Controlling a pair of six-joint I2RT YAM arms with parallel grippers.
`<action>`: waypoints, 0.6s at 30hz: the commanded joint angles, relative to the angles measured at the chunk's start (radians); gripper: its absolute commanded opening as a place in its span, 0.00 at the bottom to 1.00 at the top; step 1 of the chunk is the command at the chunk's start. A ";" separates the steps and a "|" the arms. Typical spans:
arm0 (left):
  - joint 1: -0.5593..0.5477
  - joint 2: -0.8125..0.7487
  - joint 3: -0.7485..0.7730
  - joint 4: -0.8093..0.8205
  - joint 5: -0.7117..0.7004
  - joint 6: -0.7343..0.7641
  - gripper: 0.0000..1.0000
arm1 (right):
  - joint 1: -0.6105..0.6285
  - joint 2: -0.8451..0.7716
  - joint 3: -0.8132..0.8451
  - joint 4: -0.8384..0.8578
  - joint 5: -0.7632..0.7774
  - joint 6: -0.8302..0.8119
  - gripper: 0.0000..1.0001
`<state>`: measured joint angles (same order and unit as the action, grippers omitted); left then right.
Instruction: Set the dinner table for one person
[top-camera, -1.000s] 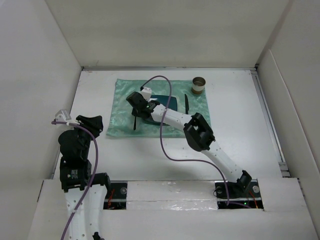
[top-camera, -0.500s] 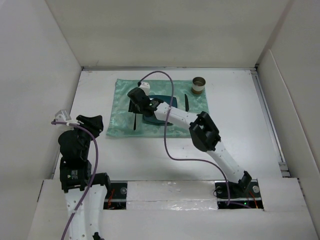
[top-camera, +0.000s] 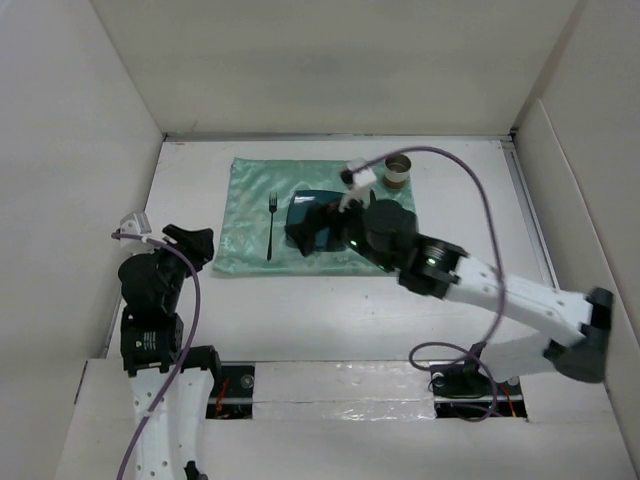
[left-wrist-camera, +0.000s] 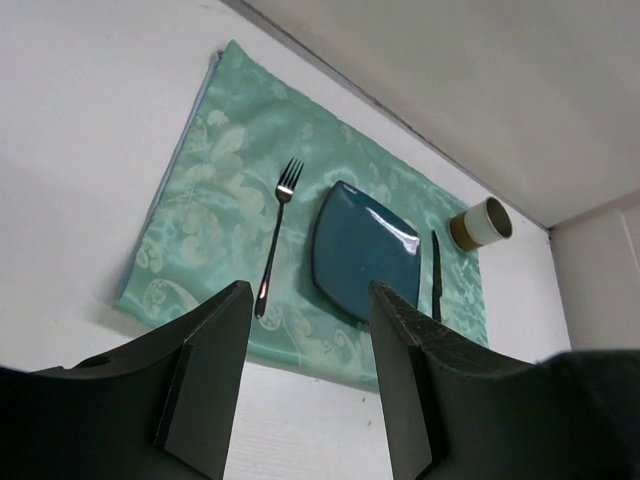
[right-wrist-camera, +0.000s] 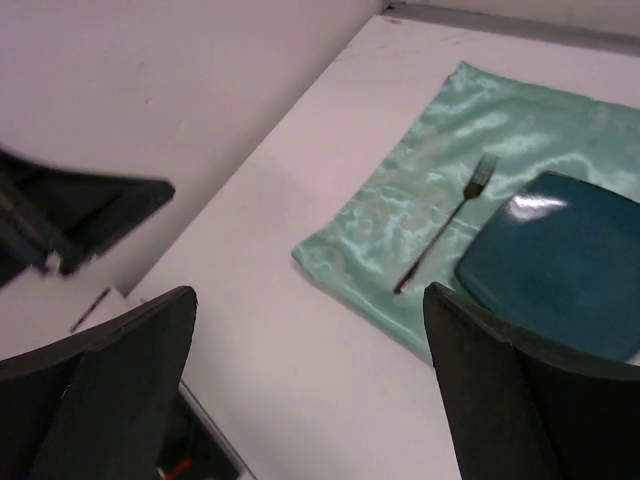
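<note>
On the white dinner table (top-camera: 300, 300) lies a mint-green placemat (top-camera: 245, 200). A fork (top-camera: 271, 225) rests on it, left of a teal square plate (left-wrist-camera: 362, 250). A dark knife (left-wrist-camera: 436, 280) lies right of the plate, and a small cup (top-camera: 398, 171) stands at the mat's far right corner. My right gripper (top-camera: 310, 228) hovers over the plate's near side, jaws wide open and empty; in its wrist view the gripper (right-wrist-camera: 310, 300) looks towards the fork (right-wrist-camera: 445, 225). My left gripper (top-camera: 190, 243) is raised off the mat's near left corner, open (left-wrist-camera: 310, 295) with nothing between its fingers.
White wall panels (top-camera: 330, 60) close in the table on three sides. The right arm (top-camera: 500, 290) stretches high across the table's right half, its purple cable (top-camera: 480, 200) looping above. It hides the knife from the top camera. The left arm (right-wrist-camera: 70, 215) shows in the right wrist view.
The right gripper has let go of the fork, opened wide and drawn back to the right over the plate, its elbow swinging out right. The left jaws have widened a little.
</note>
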<state>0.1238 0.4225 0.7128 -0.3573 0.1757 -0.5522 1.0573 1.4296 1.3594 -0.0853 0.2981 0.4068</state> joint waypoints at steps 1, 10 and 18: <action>-0.007 0.005 0.091 0.080 0.035 0.012 0.47 | 0.024 -0.275 -0.207 0.015 0.143 -0.106 1.00; -0.007 0.036 0.321 0.087 -0.021 -0.014 0.47 | 0.033 -0.970 -0.469 -0.235 0.601 -0.016 1.00; -0.007 0.022 0.194 0.103 0.005 0.005 0.40 | 0.033 -1.210 -0.566 -0.228 0.742 0.006 1.00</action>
<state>0.1238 0.4458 0.9707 -0.2798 0.1513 -0.5564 1.0870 0.1886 0.8223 -0.2836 0.9413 0.3931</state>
